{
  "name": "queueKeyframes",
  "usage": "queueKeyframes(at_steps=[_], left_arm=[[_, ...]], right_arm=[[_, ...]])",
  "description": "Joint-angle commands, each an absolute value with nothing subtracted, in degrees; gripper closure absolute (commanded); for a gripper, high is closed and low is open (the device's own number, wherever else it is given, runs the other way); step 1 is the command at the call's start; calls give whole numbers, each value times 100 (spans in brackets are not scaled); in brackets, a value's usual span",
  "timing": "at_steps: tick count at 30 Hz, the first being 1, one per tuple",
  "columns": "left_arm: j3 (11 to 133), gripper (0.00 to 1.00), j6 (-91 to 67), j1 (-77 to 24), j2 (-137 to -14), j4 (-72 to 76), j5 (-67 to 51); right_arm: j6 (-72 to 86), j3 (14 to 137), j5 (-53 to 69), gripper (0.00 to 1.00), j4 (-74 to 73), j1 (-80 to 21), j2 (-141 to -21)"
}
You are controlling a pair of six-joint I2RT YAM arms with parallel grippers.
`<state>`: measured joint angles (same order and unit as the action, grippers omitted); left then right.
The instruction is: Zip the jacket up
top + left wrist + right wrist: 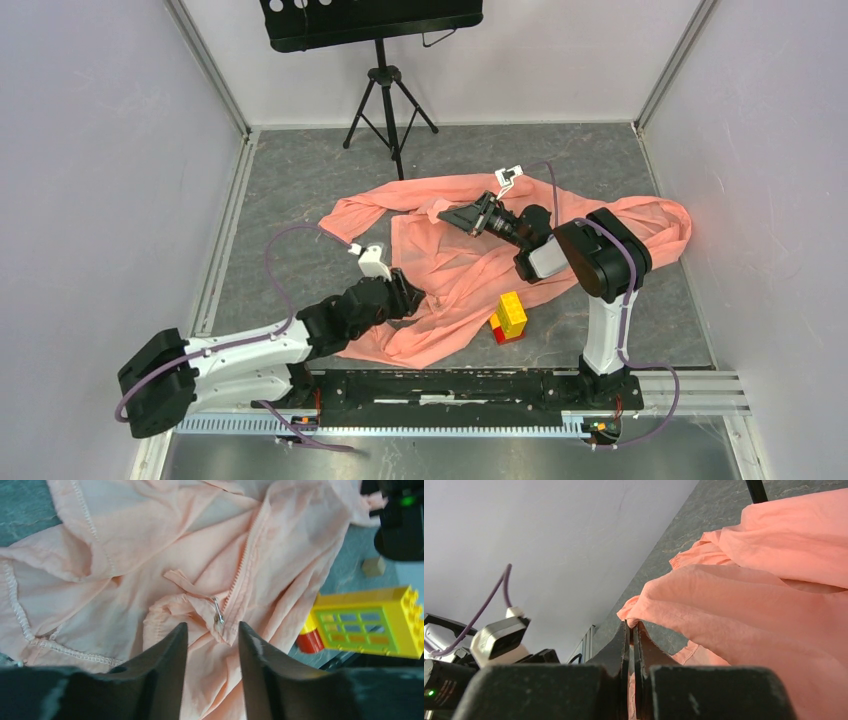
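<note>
The salmon-pink jacket lies spread and rumpled on the grey table. Its zipper line runs up from a small metal pull near the hem. My left gripper is open and hovers just above the hem; in the left wrist view the pull sits between and just beyond its fingertips, not gripped. My right gripper is shut on a fold of the jacket near the collar; the right wrist view shows the fabric pinched and lifted at the tips.
A yellow-and-red block stack stands by the jacket's hem at the right, also in the left wrist view. A small tan cube lies beside it. A black tripod stands at the back. White walls enclose the table.
</note>
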<state>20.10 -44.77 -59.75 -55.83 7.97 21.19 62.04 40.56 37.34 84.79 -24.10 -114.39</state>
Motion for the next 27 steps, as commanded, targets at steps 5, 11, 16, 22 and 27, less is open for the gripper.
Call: queueKeyframes(at_steps=[5, 11, 16, 22, 27], left_arm=[[2595, 61, -6206, -5654, -6477, 671, 1150], [2488, 67, -6613, -5660, -6860, 880, 880], [2385, 72, -6750, -5660, -6996, 1268, 807], [2426, 71, -6890, -5660, -7155, 1151, 778], [2426, 69, -6903, -5660, -7041, 973, 958]], right_arm=[[6101, 4035, 3814, 100, 9697, -2394, -11268], [6130, 4031, 3816, 100, 9754, -2399, -11258], [6162, 4017, 3821, 100, 9799, -2395, -11267], [6188, 4017, 3815, 100, 9829, -2399, -11276], [6201, 4025, 3814, 100, 9834, -2393, -11285]])
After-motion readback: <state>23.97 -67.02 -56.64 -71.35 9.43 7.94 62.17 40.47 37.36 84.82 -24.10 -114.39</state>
